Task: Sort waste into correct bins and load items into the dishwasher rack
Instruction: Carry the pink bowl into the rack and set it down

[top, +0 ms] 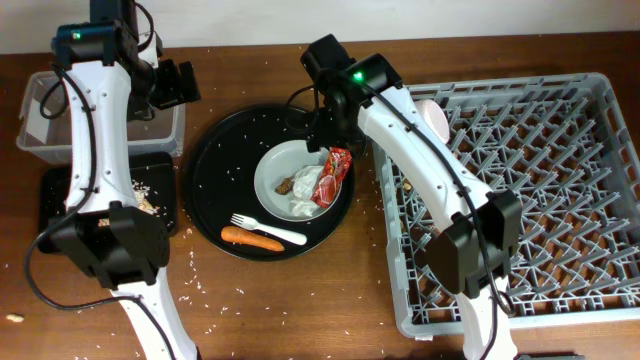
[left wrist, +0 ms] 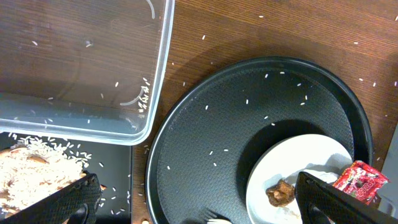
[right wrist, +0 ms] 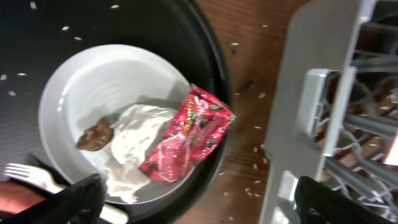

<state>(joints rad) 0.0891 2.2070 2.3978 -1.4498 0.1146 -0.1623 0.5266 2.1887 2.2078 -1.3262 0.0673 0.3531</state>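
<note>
A pale round plate (top: 280, 165) sits on a round black tray (top: 215, 175). On the plate lie a red shiny wrapper (top: 335, 175), a crumpled white tissue (top: 304, 206) and a small brown food bit (top: 287, 185). A white fork (top: 268, 229) and an orange carrot (top: 250, 238) lie on the tray in front of the plate. My left gripper (left wrist: 199, 205) is open and empty near the tray's far-left rim. My right gripper (right wrist: 208, 202) is open and empty above the plate's right edge, over the wrapper (right wrist: 186, 134) and the tissue (right wrist: 127, 146).
A clear tub (top: 35, 95) stands at the far left. A flat black tray (top: 60, 190) with beige grain scraps (top: 140, 195) lies in front of it. The large grey rack (top: 520, 200) fills the right; a pale round item (top: 436, 116) rests at its far-left corner. Grains are scattered on the table.
</note>
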